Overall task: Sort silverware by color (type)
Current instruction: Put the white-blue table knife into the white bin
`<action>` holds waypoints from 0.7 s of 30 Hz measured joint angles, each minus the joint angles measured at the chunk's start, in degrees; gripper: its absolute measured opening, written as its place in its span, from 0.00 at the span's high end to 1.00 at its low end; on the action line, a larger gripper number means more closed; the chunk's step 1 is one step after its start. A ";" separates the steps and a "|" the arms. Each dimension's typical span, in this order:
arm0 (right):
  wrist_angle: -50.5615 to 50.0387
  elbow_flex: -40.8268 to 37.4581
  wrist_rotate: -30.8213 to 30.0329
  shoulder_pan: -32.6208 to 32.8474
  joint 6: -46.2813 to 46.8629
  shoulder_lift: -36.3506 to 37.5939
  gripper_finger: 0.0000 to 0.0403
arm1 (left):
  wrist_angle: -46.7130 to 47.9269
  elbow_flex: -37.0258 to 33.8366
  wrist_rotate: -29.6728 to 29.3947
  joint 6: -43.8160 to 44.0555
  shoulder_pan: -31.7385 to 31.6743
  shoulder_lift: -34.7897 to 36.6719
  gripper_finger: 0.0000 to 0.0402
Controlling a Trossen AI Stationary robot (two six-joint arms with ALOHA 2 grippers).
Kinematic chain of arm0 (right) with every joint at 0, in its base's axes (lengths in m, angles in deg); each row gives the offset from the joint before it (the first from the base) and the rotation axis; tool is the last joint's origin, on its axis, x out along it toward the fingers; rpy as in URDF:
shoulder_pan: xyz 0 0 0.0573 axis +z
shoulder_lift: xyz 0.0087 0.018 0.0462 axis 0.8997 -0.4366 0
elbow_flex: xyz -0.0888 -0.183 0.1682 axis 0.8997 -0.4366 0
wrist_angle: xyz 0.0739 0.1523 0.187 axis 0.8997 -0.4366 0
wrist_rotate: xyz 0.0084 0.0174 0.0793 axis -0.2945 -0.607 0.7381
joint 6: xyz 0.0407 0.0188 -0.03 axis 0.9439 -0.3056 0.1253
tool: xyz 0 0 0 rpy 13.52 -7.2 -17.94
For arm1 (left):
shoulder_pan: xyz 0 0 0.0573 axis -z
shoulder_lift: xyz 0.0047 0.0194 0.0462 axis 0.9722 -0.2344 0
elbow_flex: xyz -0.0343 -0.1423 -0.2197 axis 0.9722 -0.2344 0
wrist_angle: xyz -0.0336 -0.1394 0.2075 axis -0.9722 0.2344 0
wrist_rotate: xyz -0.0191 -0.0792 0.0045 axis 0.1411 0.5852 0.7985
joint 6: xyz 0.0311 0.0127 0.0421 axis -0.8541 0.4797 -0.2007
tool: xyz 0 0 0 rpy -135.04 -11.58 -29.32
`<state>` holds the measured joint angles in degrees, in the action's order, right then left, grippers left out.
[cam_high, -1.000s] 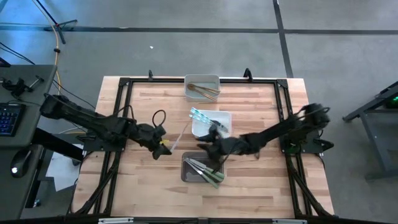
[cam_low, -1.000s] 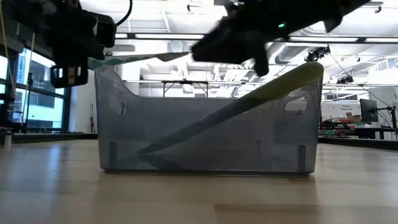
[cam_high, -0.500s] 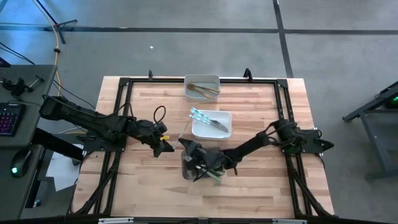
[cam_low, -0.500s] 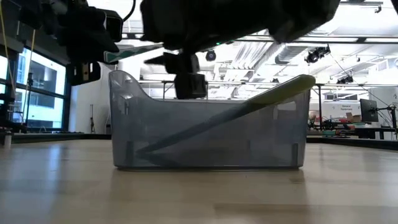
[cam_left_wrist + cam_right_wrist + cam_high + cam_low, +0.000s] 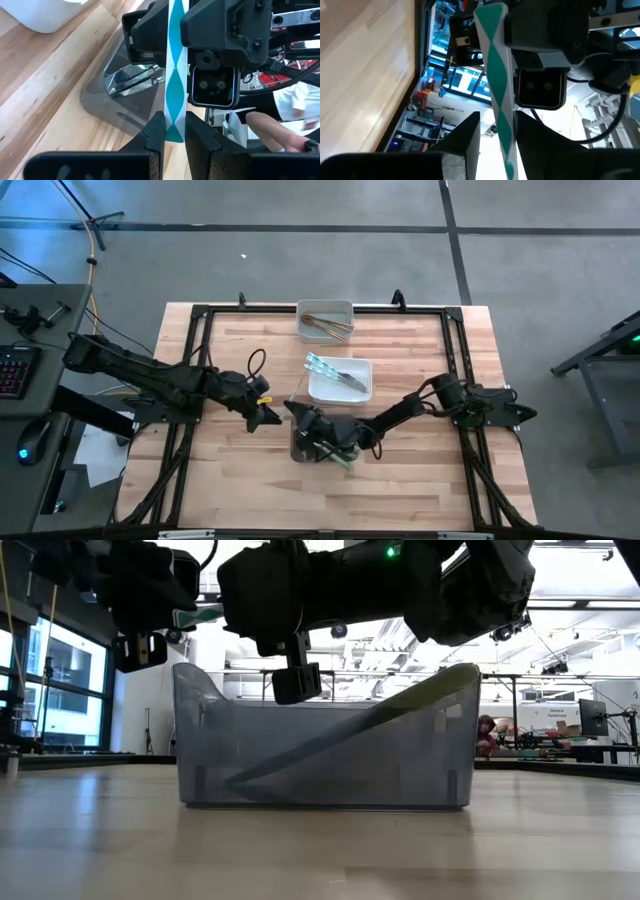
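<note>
Above the grey bin (image 5: 322, 448), both tools apparently on one blue-handled utensil (image 5: 175, 75).

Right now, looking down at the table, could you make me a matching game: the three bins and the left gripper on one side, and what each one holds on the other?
Things:
1. far bin
2. white bin
3. grey bin
4. left gripper

Holds:
A. green-handled pieces
B. tan wood-coloured pieces
C. one teal-and-white striped piece, clamped
D. light blue pieces

Pairs: 1-B, 2-D, 3-A, 4-C.
</note>
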<state>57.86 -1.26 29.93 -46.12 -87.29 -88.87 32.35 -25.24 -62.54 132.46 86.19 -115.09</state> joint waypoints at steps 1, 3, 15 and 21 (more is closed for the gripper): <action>0.39 0.00 0.06 0.02 0.04 0.00 0.75 | -0.24 0.00 0.02 0.10 0.01 0.00 0.91; 0.95 0.00 0.06 0.02 0.13 0.00 0.77 | -0.30 0.00 0.02 0.10 0.01 0.02 0.91; 2.24 -0.07 -1.45 0.21 0.19 0.11 0.95 | -1.30 0.02 0.00 -2.27 0.06 0.07 0.80; 4.77 -0.07 -3.97 0.37 0.54 1.43 0.98 | -2.87 0.04 -2.45 -8.57 0.08 0.07 0.62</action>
<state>62.63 -1.32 25.96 -45.74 -86.75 -87.44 29.47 -25.20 -64.98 123.89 86.27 -115.02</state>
